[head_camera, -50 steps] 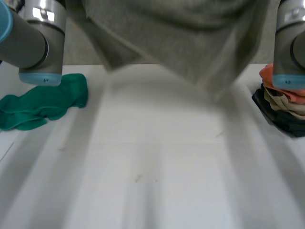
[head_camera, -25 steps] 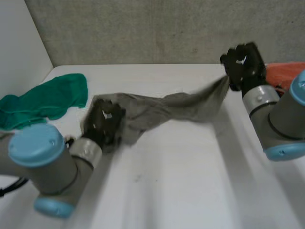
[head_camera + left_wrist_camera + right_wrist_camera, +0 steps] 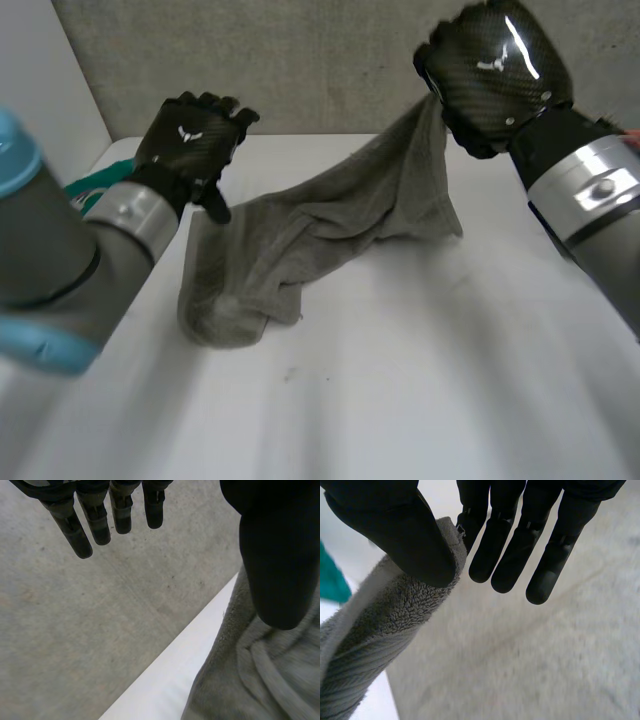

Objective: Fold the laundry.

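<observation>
Between thumb and finger of the right hand (image 3: 495, 75), a corner of the grey towel (image 3: 320, 235) is pinched; the left hand (image 3: 190, 145) is spread open above its other end.

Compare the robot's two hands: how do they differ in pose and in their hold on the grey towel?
The right hand pinches a corner of the grey towel under its thumb; the left hand has straight fingers and grips nothing. The right hand holds its end lifted; by the left hand the towel slumps on the table. Both are black and raised above the table.
</observation>
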